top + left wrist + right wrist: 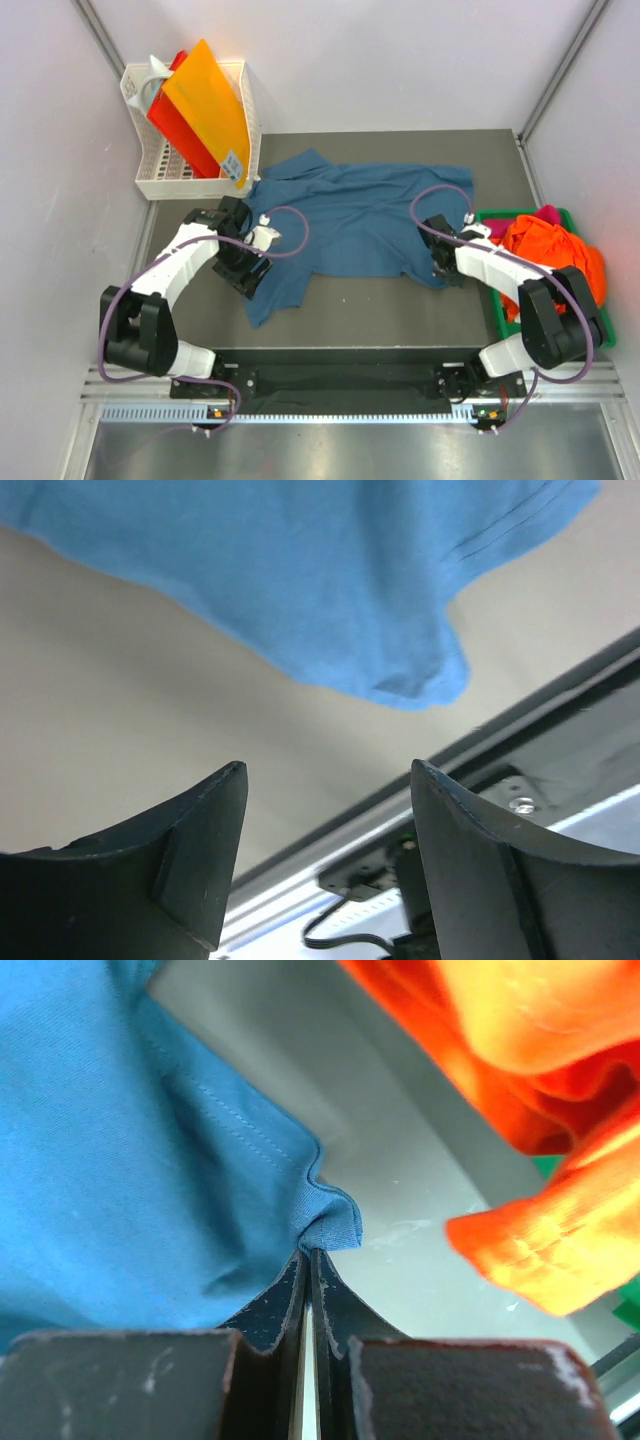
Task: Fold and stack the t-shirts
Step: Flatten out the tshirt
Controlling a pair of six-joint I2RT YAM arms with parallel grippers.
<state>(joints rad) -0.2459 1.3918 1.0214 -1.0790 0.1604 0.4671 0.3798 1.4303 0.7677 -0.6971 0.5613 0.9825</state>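
A dark teal-blue t-shirt (360, 215) lies spread and rumpled across the middle of the table. My left gripper (247, 272) is open and empty, just above the shirt's near left part; in the left wrist view (330, 770) the shirt's corner (410, 675) hangs beyond the fingertips. My right gripper (437, 266) is shut on the shirt's near right corner; the right wrist view (310, 1252) shows the hem (330, 1225) pinched between the fingers. Orange (555, 250) and magenta-pink (548, 213) shirts lie heaped in the green tray (497, 216) at right.
A white basket (175, 175) at the back left holds orange and red folded items (205, 105). White walls close in on both sides. The table's near edge and a metal rail (340, 385) run in front of the arm bases.
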